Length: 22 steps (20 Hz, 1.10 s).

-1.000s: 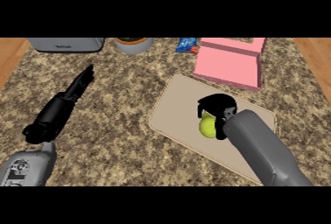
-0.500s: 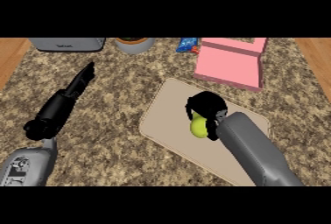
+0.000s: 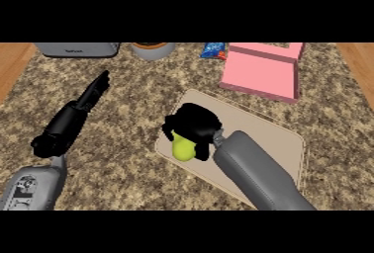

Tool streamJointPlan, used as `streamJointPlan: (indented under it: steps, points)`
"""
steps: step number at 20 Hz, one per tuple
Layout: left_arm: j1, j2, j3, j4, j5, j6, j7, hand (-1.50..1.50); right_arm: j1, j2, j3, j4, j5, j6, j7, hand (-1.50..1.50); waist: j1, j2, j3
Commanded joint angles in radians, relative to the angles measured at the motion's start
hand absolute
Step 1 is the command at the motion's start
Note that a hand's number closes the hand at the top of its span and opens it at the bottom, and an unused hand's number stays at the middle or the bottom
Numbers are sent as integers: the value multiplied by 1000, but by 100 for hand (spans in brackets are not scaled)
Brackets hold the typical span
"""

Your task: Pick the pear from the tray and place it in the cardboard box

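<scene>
Pear (image 3: 184,150) at tray (image 3: 266,132) edge (top hidden), right hand (image 3: 193,123) fingers curled round it, left hand (image 3: 66,126) fingers straight.

Quick tally: one pear (image 3: 184,149) tucked under the right hand (image 3: 194,123), one beige tray (image 3: 274,141) beneath that same hand, and one pink cardboard box (image 3: 263,74) just beyond it. Way out past both hands there's one grey appliance (image 3: 76,48), one round bowl (image 3: 153,50) and one blue packet (image 3: 214,49). Add the left hand (image 3: 73,121) and that's two hands, on two grey forearms (image 3: 256,173).
</scene>
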State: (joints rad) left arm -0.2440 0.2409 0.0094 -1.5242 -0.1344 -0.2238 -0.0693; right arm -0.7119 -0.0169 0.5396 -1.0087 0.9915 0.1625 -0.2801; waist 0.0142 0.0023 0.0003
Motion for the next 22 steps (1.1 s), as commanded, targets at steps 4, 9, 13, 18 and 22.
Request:
streamJointPlan:
  steps: [4, 9, 13, 18, 22]
  points:
    - [23, 13, 22, 15, -6, -5, -24, 0, 18, -19, 8, -202, 52, -119, -40, 150, -18, -5, 0]
    - [76, 28, 47, -47, 31, -32, -7, 0, 7, -37, -164, -399, -50, 7, 93, 150, -22, -10, 0]
    - [18, 10, 34, 17, -3, -5, -27, 0, -70, 15, -344, -356, -109, -29, 237, 150, -23, -1, -1]
    - [4, 2, 21, -37, 9, -21, 46, 0, -151, -52, -503, -290, -138, -27, 301, 150, -8, 0, 0]
    - [15, 10, 22, -43, 6, -33, 4, 0, -277, -106, -629, -99, -177, -70, 276, 150, 6, 4, -1]
